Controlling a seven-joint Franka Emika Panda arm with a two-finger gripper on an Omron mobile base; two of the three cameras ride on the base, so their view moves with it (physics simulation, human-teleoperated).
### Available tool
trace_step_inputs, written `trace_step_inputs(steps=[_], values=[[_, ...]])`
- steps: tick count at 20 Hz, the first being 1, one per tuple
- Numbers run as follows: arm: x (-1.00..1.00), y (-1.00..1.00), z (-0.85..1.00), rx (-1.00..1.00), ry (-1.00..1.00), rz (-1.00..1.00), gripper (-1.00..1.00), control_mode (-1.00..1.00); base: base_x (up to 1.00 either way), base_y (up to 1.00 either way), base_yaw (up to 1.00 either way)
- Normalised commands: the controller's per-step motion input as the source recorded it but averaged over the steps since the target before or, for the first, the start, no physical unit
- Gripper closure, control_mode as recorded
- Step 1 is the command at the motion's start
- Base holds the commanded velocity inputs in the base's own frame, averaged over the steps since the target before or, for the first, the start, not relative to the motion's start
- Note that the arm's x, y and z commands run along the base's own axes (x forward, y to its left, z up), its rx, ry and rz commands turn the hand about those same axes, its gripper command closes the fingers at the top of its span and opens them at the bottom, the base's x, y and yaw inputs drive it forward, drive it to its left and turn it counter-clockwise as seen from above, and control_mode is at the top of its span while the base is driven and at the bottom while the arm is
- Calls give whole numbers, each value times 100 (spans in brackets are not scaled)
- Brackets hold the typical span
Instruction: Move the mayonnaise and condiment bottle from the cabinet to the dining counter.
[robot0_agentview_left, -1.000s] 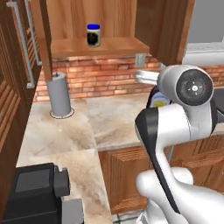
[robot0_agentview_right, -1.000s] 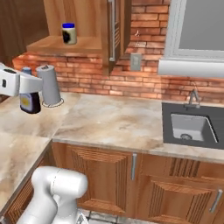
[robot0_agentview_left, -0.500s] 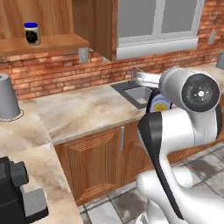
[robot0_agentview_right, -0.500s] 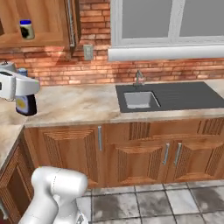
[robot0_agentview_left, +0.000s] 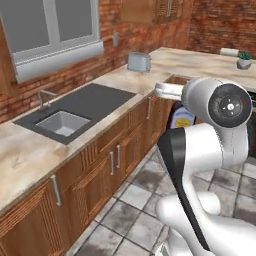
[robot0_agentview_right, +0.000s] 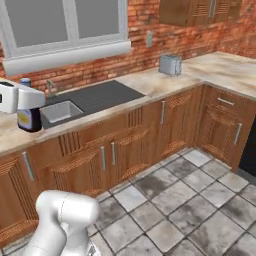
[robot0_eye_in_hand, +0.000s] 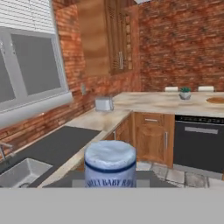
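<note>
My gripper (robot0_agentview_right: 29, 106) is shut on the condiment bottle (robot0_agentview_right: 29, 120), a small dark bottle with a pale label, held upright in the air just in front of the sink worktop's edge. In the left base view the condiment bottle (robot0_agentview_left: 182, 119) hangs below the white hand, half hidden behind the arm's big joint. The hand view looks down on the condiment bottle (robot0_eye_in_hand: 110, 164), its pale top and a dark band above the printed label. The mayonnaise and the cabinet are out of view.
A marble worktop with a dark sink (robot0_agentview_right: 60, 111) runs under a window, and a toaster (robot0_agentview_right: 170, 64) stands near its corner. Wooden base cupboards (robot0_agentview_right: 125, 147) line the wall. The side worktop carries a small plant (robot0_eye_in_hand: 185, 93) above a black appliance (robot0_eye_in_hand: 199, 146). Grey floor tiles (robot0_agentview_right: 190, 200) lie open.
The whole scene has swept sideways as the cameras turned: the shelf with the blue-lidded jar has left the picture, and the sink, toaster and side worktop have come in. The bottle stays in the gripper.
</note>
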Motion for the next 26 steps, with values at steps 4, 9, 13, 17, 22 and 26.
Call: trace_step_inputs(steps=[4,9,13,17,22,26], values=[[0,0,0,0,0,0,100,100,0,-56,-84],[0,0,0,0,0,0,100,100,6,-49,-81],[0,0,0,0,0,0,100,100,26,-31,-65],[0,0,0,0,0,0,100,100,73,-34,-23],[0,0,0,0,0,0,100,100,99,-36,-11],[0,0,0,0,0,0,100,100,100,-51,-2]])
